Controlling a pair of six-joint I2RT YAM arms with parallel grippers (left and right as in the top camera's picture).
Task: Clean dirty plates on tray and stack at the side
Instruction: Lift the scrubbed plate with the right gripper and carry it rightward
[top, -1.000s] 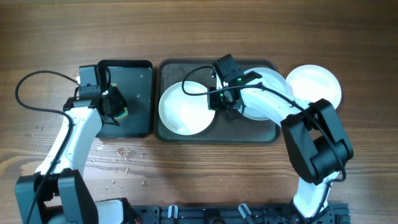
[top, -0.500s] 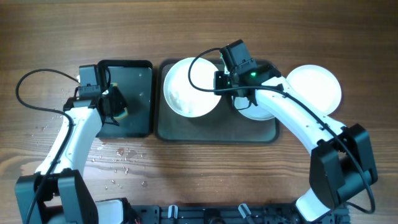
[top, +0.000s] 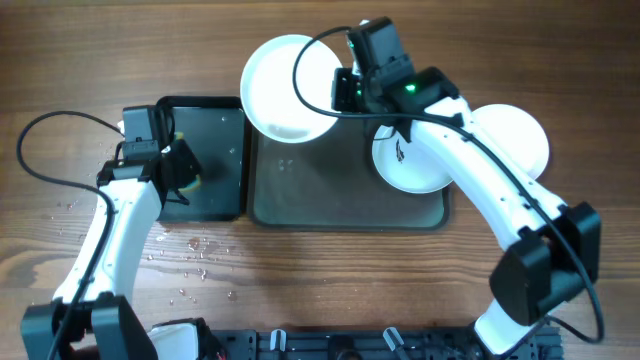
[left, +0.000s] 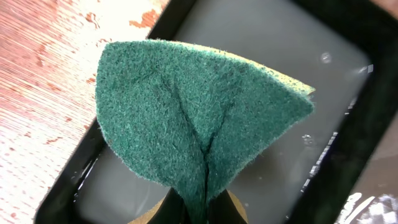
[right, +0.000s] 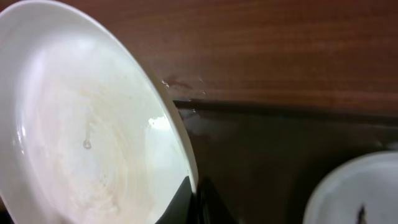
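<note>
The left arm (top: 125, 215) reaches up the tabletop's left side, fingers (top: 185, 168) pinched shut on a green sponge (left: 199, 118). The right arm (top: 490, 180) stretches to the far edge, wrist turned left, fingers (top: 345, 92) squeezed on a white plate (top: 280, 80).

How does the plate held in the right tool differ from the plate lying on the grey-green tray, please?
The held plate is pinched at its rim by the right tool and juts past the far edge of the tray; the tray plate lies flat inside it. The held plate shows only faint wet streaks, while the tray plate carries a dark smudge near its centre. Both are round, white and shallow, and look alike in size.
</note>
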